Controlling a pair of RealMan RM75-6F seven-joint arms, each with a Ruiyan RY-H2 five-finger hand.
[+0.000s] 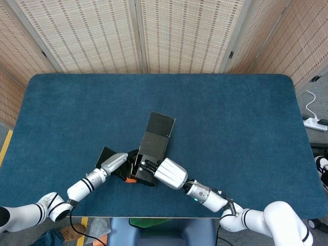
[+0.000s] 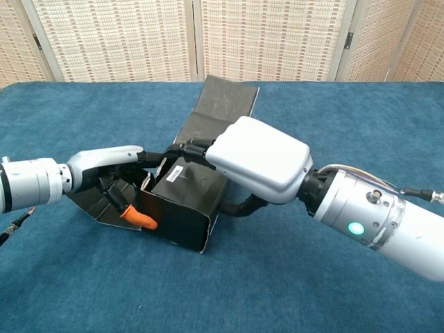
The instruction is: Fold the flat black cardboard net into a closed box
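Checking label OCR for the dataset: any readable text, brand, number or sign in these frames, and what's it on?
No text is legible in either view.
White sticker on top of the black box: carries dark print, too small and blurred to read.
Right hand and left hand: no markings visible on the shells.
Green light on the right forearm: an indicator, not a sign or text.

Blue felt table [image 1: 230,118] w/ woven screen panels [image 1: 184,31] behind; power strip [image 1: 315,123] on grey floor at right.
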